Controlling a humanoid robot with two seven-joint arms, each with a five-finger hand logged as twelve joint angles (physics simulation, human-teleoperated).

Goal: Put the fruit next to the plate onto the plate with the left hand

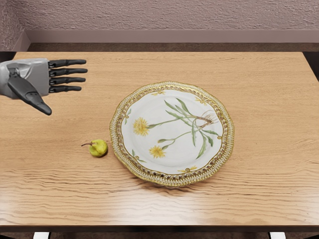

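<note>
The table (259, 199) carries a flowered plate (228, 130). The left hand (37, 79) hovers well off to the plate's far left, fingers straight, holding nothing. The pear (98, 148) lies just beside the plate's left rim, seemingly not touching it.

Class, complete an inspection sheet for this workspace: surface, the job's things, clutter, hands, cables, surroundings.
Surface: wooden table, wood grain visible.
Job's things: small yellow-green pear lies on the table just left of the flower-patterned plate, not on it; nothing lies on the plate.
Clutter: nothing seen.
Hands: left hand at the far left, fingers straight, holding nothing, well away from the pear; right hand not in view.
Cables: nothing seen.
Surroundings: textured wall behind the table.
</note>
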